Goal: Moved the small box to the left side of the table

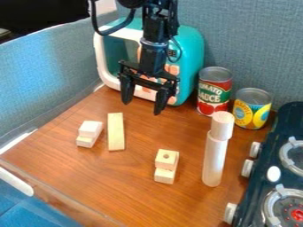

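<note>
The black gripper (142,107) hangs open over the back of the table, in front of the toy microwave, with nothing between its fingers. Several light wooden pieces lie below it. At the left is a small stepped block (89,133), with a long flat block (116,131) just to its right. Nearer the front, right of centre, sits another small block pair (166,166), its upper piece showing a round hole. Which of these small pieces is the box, I cannot tell.
A wooden cylinder (215,153) with a wider top is on the right. Behind are a teal microwave (190,57), a tomato can (214,91) and a yellow can (252,108). A stove (266,166) borders the right side; grey-blue panels (47,75) enclose the back and left.
</note>
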Controlling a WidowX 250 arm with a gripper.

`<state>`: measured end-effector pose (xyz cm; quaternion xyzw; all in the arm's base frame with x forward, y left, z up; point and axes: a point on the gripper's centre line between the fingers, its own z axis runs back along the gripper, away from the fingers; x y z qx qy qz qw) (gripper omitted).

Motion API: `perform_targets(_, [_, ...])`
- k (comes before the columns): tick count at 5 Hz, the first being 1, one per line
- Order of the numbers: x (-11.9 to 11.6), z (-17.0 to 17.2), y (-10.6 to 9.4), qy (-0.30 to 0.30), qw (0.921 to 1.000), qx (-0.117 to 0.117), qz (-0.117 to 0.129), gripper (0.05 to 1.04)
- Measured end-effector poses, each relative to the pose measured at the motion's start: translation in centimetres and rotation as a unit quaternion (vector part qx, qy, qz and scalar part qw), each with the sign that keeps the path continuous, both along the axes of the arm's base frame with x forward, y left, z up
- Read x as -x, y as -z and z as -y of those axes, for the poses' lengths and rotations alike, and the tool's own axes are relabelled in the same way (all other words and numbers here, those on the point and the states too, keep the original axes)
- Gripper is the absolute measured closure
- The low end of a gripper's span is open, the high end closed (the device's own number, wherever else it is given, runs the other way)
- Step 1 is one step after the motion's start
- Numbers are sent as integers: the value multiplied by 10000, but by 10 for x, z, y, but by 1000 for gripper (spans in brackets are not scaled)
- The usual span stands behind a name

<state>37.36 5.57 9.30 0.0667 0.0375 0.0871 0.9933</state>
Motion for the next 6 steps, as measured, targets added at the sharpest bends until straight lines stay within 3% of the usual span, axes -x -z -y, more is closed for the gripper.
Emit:
perform_targets(1, [3,1,16,-12,9998,41,-211,84])
perform_targets(2, [13,9,28,36,9994,273,-225,84])
perform_targets(4, [23,24,15,-695,9956,625,83,84])
perform_targets(5, [20,30,16,-968,9930,591,314,84])
perform_targets(6, [17,51,21,-699,9955,497,413,84])
